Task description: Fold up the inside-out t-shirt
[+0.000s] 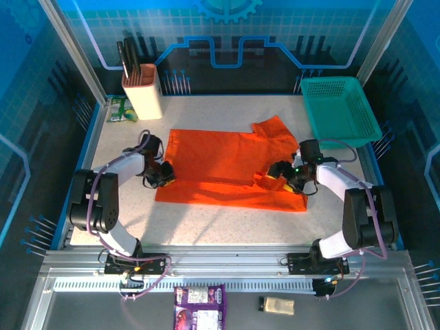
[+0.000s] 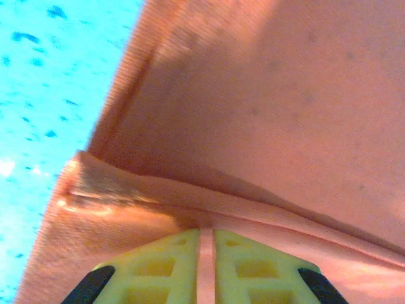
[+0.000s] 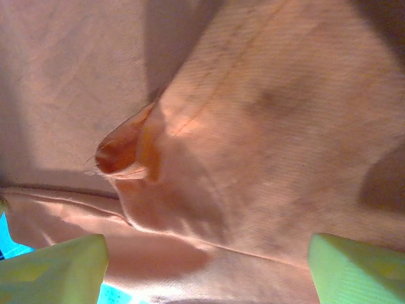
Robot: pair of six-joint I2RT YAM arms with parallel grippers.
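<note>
Looking down, I see the shirt [image 1: 227, 165] flat on the table [image 1: 206, 223], stretched left to right. My left gripper [image 1: 163, 176] is over its left edge; my right gripper [image 1: 273, 173] hangs wide open over its right end.

Orange t-shirt [image 1: 220, 165] flat mid-table

Nothing legible turned up anywhere. The purple packet [image 1: 199, 307] on the near rail carried print, but it was too small to read. It was the same with the green packet [image 1: 121, 108] beside the knife block [image 1: 141, 93]. The blue back wall [image 1: 289, 27] showed a gear emblem [image 1: 230, 7] without lettering.
</note>
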